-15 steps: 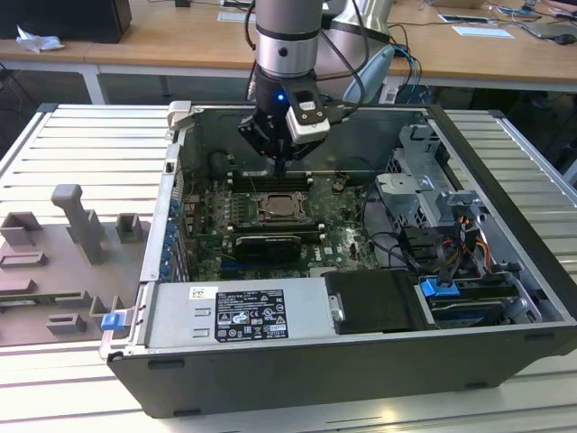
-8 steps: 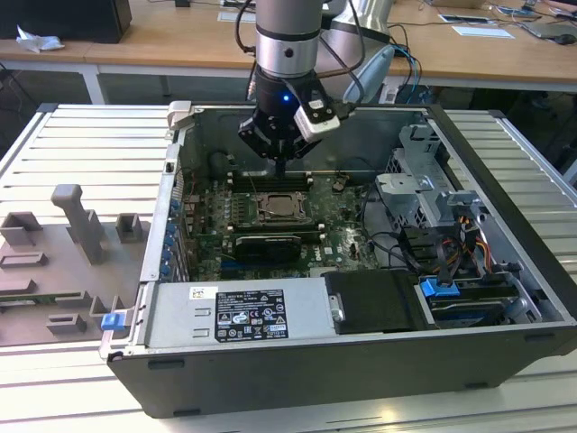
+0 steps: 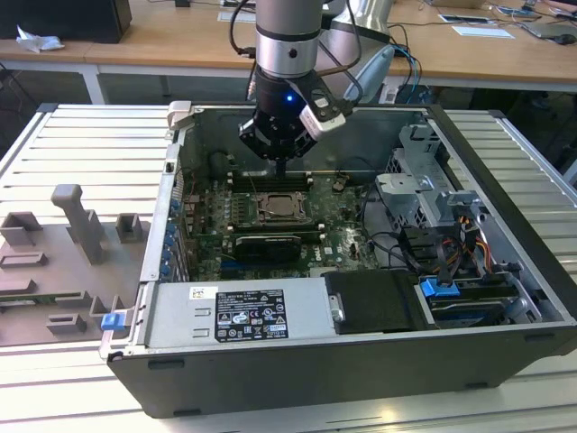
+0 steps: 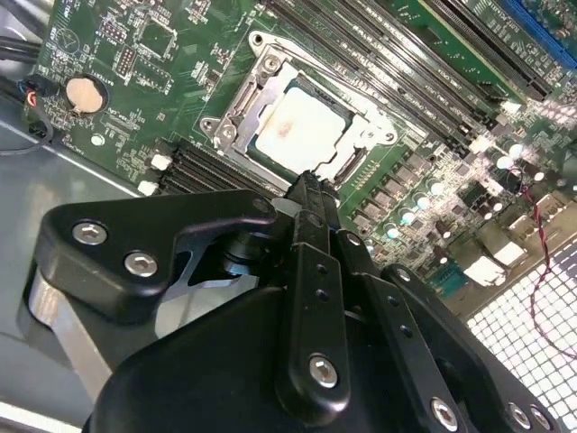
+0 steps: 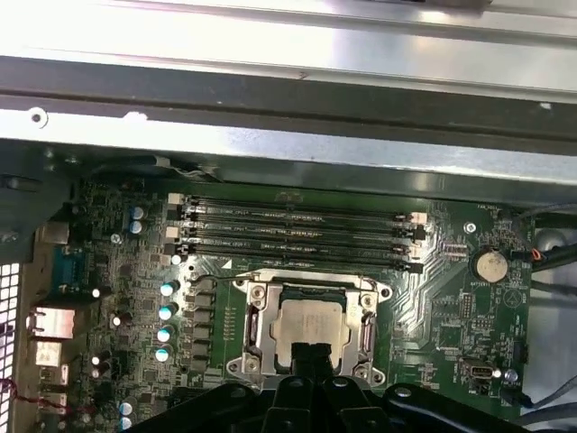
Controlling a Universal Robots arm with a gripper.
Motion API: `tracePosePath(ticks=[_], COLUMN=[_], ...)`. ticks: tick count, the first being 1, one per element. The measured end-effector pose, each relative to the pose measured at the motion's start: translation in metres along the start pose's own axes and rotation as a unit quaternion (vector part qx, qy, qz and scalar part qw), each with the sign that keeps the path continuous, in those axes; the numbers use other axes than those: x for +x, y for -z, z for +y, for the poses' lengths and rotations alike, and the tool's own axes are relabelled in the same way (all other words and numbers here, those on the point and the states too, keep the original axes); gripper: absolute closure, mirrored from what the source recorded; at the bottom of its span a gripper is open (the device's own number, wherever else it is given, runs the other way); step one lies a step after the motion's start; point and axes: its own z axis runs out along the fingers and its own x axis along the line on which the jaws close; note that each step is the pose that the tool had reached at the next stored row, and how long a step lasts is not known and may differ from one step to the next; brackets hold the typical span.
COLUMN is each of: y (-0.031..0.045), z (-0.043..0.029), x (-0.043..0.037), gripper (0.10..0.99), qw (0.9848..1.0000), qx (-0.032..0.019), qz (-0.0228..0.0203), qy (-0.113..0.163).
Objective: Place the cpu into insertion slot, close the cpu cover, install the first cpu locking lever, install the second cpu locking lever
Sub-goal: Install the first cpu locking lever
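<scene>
The computer case (image 3: 315,388) lies open on the slatted tabletop (image 3: 81,144), and the arm reaches down into it over the green circuit board (image 5: 451,289). The cpu (image 4: 302,126) sits flat in the insertion slot (image 5: 255,290), near the middle of the board. The long memory slots (image 5: 297,230) are just beside it on the far side. Its pale metal top shows through the window of the cpu cover (image 5: 261,329), which seems to lie down flat around it.

The gripper (image 4: 305,180) has its two black fingers pressed together into one narrow tip, and it holds nothing. In both wrist views this tip points at one edge of the cpu and the metal frame there. I cannot tell if it touches the frame or hangs a little above it.

In my judgement the placing of the cpu is done and the cover is closed, so the work is now at the locking levers. I cannot see clearly where the thin levers lie or if one of them is hooked. This step calls for a small and exact push with the closed tip on the lever alone. The tip should not press on the cpu top, and it should not slide off onto the small parts of the board around the slot.
</scene>
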Motion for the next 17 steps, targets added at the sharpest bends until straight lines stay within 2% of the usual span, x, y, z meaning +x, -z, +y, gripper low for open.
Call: tracePosePath(ticks=[5, 8, 17], y=[0.0003, 0.0003, 0.0004], z=[0.0013, 0.0019, 0.0024], x=[0.0173, 0.0245, 0.0316], gripper=[0.980, 0.980, 0.980], qw=[1.0000, 1.0000, 1.0000], qx=[-0.0006, -0.0008, -0.0008], qz=[0.0000, 0.0000, 0.0000], qy=[0.000, 0.000, 0.000])
